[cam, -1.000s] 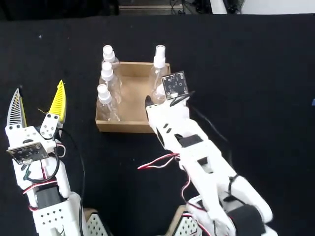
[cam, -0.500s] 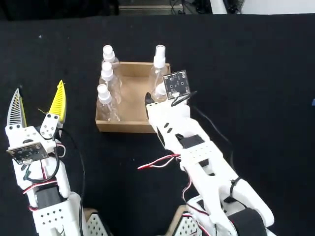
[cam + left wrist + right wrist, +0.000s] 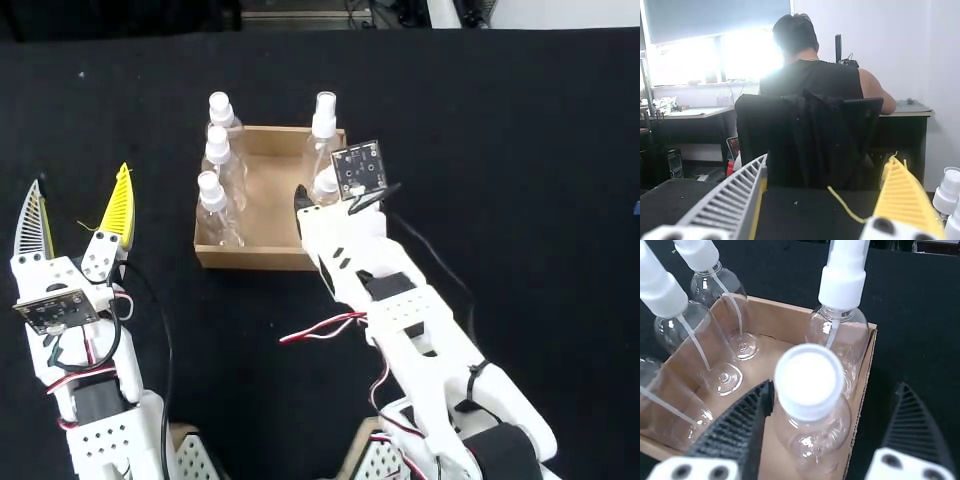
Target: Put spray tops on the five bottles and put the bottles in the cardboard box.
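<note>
My right claw stays spread open around the fifth bottle inside the box, barely shifted; loading looks complete.

We are looking down on a table that is lying under a black cloth from edge to edge. A box is sitting directly on the cloth, a little left of the middle and toward the far side, its open side facing up. The left arm's base and the right arm's base are standing at the near edge, well apart from the box.
</note>
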